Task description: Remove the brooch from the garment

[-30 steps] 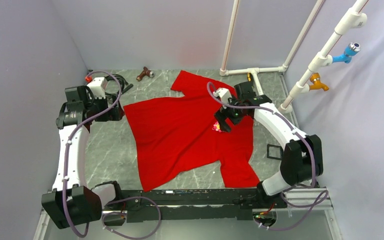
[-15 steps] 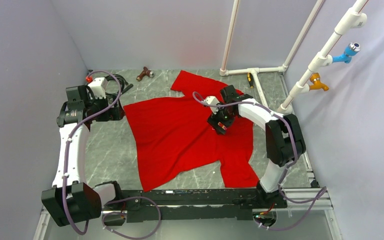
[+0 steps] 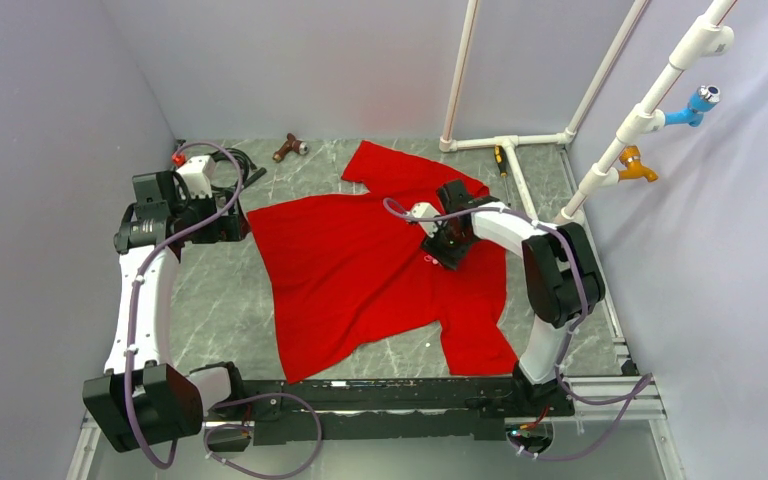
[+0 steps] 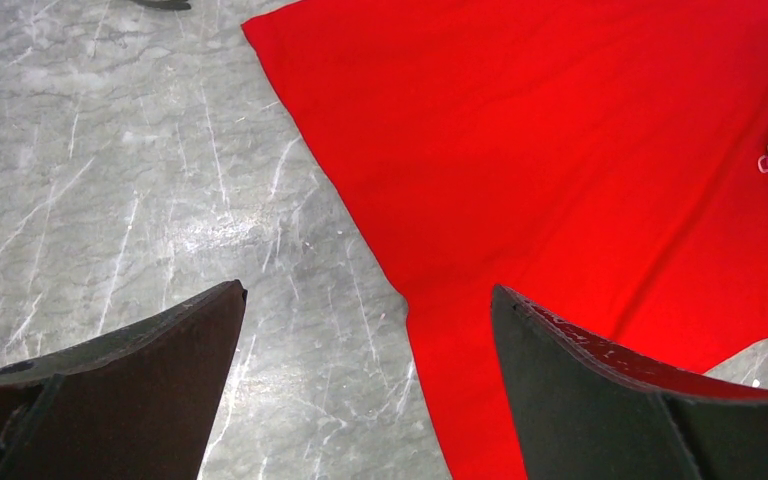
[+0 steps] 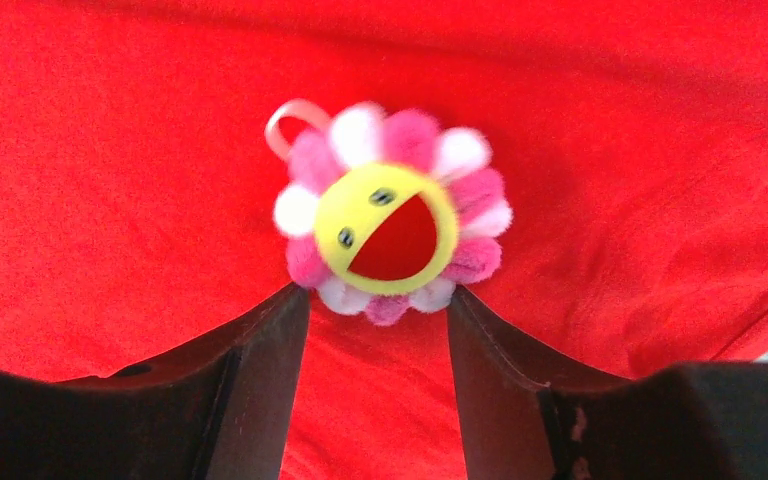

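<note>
Overhead: brooch [image 5: 360, 210] nearly hidden under right pincer [image 5: 378, 297] | wrist: jaws apart flanking petals | left pincer [image 4: 368, 292] wide open

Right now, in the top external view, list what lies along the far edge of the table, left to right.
small red item → brown object → far sleeve of the garment → yellow-and-black tool. The white pipe frame overlaps the last two, so it is left out.

Robot lab cell, grey walls [image 3: 50, 110], white pipe frame [image 3: 459, 90]
</note>
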`<action>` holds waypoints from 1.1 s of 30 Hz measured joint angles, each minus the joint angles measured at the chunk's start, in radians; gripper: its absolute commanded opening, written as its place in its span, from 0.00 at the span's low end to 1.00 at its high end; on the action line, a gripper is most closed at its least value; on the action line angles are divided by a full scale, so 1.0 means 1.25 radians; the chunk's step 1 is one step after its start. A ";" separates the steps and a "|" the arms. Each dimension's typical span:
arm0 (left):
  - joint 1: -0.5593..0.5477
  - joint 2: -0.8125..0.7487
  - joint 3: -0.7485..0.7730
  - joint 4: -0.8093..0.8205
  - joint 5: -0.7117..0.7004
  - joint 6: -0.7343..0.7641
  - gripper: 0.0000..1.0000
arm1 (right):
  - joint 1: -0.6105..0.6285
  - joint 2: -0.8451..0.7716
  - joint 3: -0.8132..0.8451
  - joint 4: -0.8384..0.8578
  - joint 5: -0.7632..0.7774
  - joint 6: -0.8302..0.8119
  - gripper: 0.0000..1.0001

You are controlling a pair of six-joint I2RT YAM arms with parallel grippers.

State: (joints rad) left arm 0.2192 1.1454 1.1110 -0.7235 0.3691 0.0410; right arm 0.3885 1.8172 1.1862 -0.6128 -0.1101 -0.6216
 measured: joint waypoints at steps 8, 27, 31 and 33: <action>-0.010 0.019 0.000 -0.003 0.000 0.001 0.99 | 0.000 -0.046 -0.028 -0.016 0.007 -0.006 0.47; -0.048 0.052 0.031 -0.009 -0.001 0.023 0.99 | 0.029 -0.038 -0.013 0.016 -0.009 -0.020 0.55; -0.048 0.052 0.031 -0.018 -0.001 0.030 0.99 | 0.033 -0.005 -0.013 0.034 0.013 -0.031 0.51; -0.048 0.052 0.031 -0.020 -0.001 0.036 0.99 | 0.033 -0.001 -0.014 0.040 0.025 -0.040 0.44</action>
State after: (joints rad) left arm 0.1589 1.2110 1.1503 -0.7486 0.3683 0.0864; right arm 0.4301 1.8156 1.1683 -0.5629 -0.0788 -0.6716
